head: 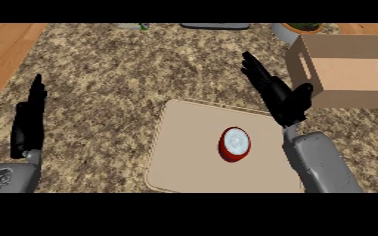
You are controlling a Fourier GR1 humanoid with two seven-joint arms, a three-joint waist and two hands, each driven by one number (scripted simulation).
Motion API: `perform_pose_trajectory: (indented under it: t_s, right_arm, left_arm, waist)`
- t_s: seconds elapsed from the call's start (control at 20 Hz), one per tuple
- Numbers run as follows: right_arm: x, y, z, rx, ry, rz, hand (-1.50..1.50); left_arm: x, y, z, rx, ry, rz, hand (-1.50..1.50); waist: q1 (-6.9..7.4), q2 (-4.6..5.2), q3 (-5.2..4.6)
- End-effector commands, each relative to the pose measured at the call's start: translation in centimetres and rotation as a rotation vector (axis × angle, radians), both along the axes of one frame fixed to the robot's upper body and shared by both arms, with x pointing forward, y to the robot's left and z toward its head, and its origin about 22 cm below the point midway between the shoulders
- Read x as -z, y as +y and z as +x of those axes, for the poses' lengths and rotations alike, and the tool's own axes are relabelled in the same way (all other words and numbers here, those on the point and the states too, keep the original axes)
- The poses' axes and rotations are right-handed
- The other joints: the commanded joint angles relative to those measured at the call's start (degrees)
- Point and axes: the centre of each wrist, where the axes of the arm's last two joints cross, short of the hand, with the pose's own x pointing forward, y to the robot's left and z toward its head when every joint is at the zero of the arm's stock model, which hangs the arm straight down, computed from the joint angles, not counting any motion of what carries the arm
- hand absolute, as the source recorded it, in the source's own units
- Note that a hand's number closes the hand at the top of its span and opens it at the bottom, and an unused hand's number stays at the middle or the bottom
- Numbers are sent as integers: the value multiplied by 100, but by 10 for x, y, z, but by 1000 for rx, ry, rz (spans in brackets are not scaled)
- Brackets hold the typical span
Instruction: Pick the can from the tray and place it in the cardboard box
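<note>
A red can (235,144) with a pale silver-white top stands upright on the tan tray (184,155), a little right of the tray's middle, in the lower centre of the frame; no brand, label or lettering can be read on the can, whose top shows only a faint pattern. The tray lies on a speckled brown-and-cream stone counter (111,70) and its near edge runs along the lower part of the view. The right hand (277,92) is at centre right, above the tray's far right corner, its dark fingers straight and held close together, pointing toward the upper left, the thumb standing off to the right; it holds nothing and is apart from the can. Just to its right, in the upper right of the frame, stands the cardboard box (341,70), open at the top, plain brown with no print that can be made out. Behind the box, at the top right, part of a grey pot with green leaves (299,30) shows. The left hand (28,117) is at the left edge, fingers straight and together, pointing up, resting open and holding nothing. A strip of wooden surface (15,45) shows in the upper left corner, and a dark flat object (214,26) lies at the top centre edge, too cut off to identify
</note>
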Motion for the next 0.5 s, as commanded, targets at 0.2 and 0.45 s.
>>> perform_pose_trajectory:
  t_s: [0.2,0.45]
  right_arm:
    - [32,21,-51,-63,30,-189,-150]
    - [7,-20,-38,-38,-331,-723,-150]
  left_arm:
    - [-26,-78,14,490,-71,-73,0]
    - [-19,-98,11,585,-27,-135,0]
  waist:
    - [-423,69,113]
    - [-661,-30,58]
